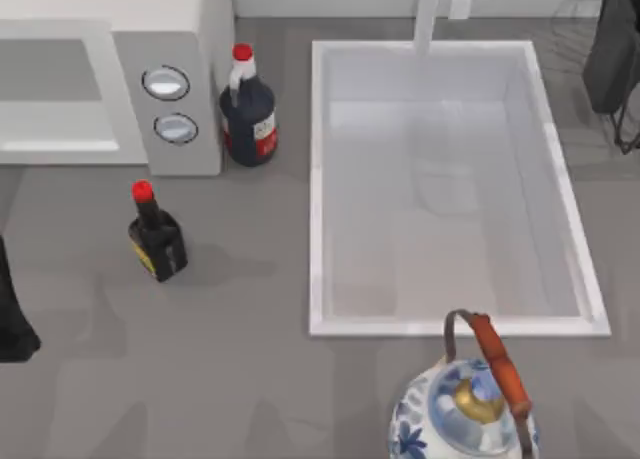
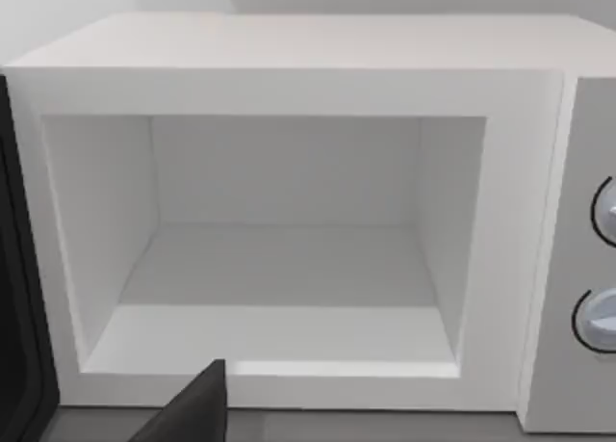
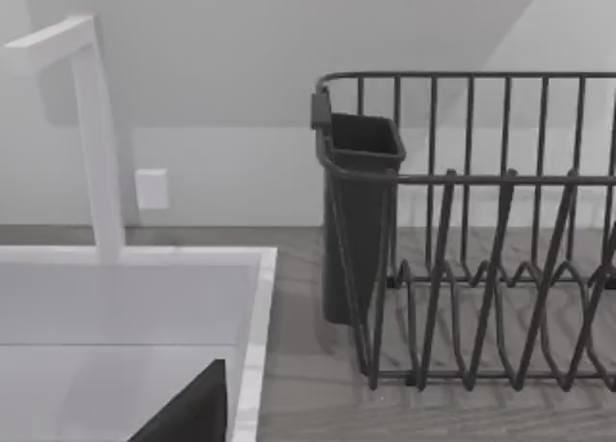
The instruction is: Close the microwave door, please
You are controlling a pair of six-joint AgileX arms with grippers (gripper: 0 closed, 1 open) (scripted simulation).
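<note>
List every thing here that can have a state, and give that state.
microwave door: swung open
microwave: cavity empty
large bottle: upright, capped
small bottle: upright, capped
sink: empty
teapot: lid on

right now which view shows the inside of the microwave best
The left wrist view: it faces the microwave head-on, open and bare inside. The top view shows its roof and dials from above. The right wrist view faces the sink and rack.
</note>
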